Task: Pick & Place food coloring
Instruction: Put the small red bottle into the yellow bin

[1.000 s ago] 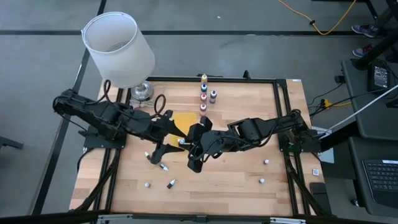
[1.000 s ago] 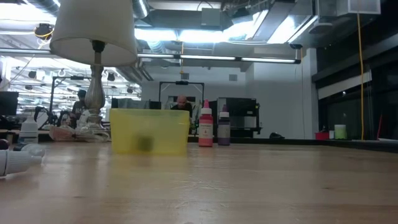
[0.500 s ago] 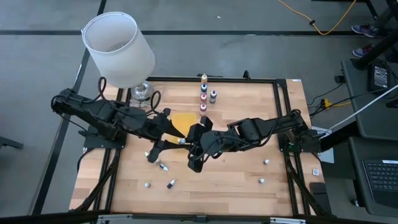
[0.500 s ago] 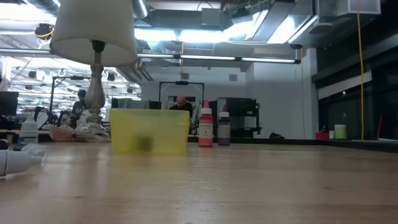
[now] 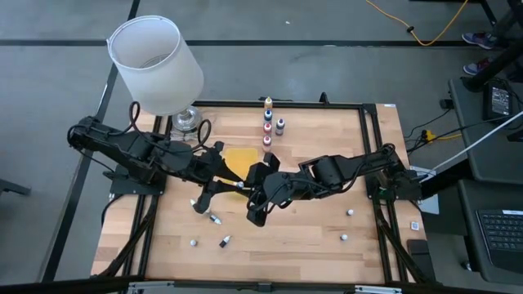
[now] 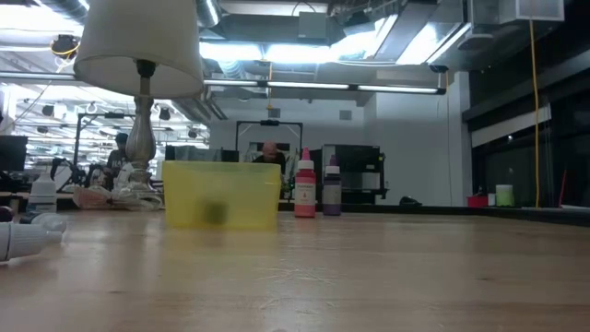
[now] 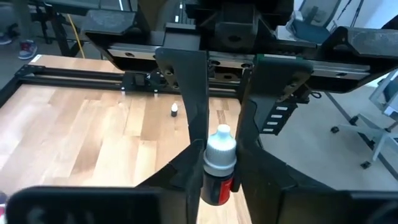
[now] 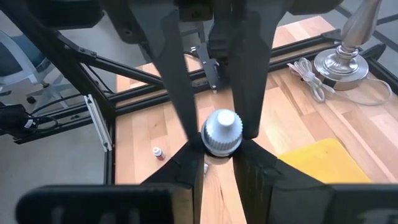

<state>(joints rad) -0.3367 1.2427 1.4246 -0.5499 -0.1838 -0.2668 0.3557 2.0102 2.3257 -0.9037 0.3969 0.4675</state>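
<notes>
- The left end effector [image 5: 214,184] and the right end effector [image 5: 253,186] meet just in front of the yellow tray [image 5: 238,158], near the middle of the desk [image 5: 310,229].
- In the left wrist view, a food coloring bottle [image 7: 219,163] with a white cap and a red label sits clamped between that arm's two dark fingers [image 7: 190,93].
- In the right wrist view, a white-capped bottle [image 8: 221,132] is likewise pinched between that arm's fingers [image 8: 176,74]; it may be the same bottle held from both sides, but the overhead view is too crowded to tell.
- Compared with a second ago, the left end effector has closed further; the right arm looks unchanged.
- Behind the tray, several bottles [image 5: 267,121] stand upright in a row, seen past the tray in the low view [image 6: 304,184].
- Loose bottles [image 5: 216,219] lie on the desk in front of the tray, near the front edge.
- A lamp [image 5: 157,64] stands behind and to the left of the tray.
</notes>
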